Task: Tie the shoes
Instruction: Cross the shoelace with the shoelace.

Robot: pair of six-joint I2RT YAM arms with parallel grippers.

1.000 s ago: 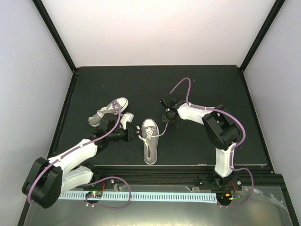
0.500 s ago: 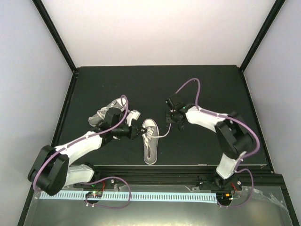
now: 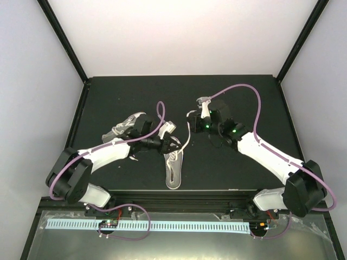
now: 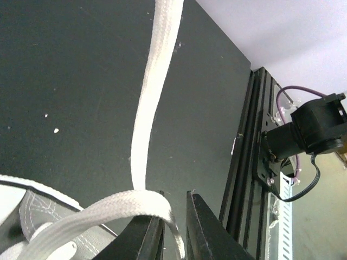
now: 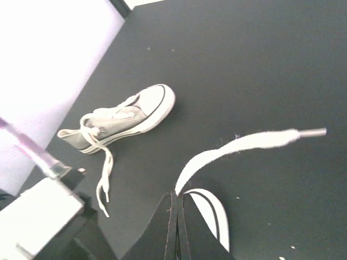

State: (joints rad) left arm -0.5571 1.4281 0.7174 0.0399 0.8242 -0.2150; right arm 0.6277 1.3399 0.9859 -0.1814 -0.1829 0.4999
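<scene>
A black frame rail runs along the near edge of the table, with a white toothed strip on the grey ledge in front of it. Past the rail lies a matte black mat, flecked here and there with pale specks.

The near shoe sits near the middle of the mat, close to the rail, with its toe pointing far. The left gripper hangs over its toe end. In the left wrist view its fingers stand narrow, and a loop of white lace bends over one finger and down into the slit between them. A flat strand rises from the loop and out of that view.

Just far and right of the near shoe, the right gripper is closed to a point on the lace end. This stretches out from the tips to its bare aglet, above the mat.

The far shoe lies to the left and is partly under the left arm in the top view. Its toe points far-right and its untied laces trail loose on the mat.

A white back wall and pale lilac side walls enclose the mat, joined by black corner posts.
</scene>
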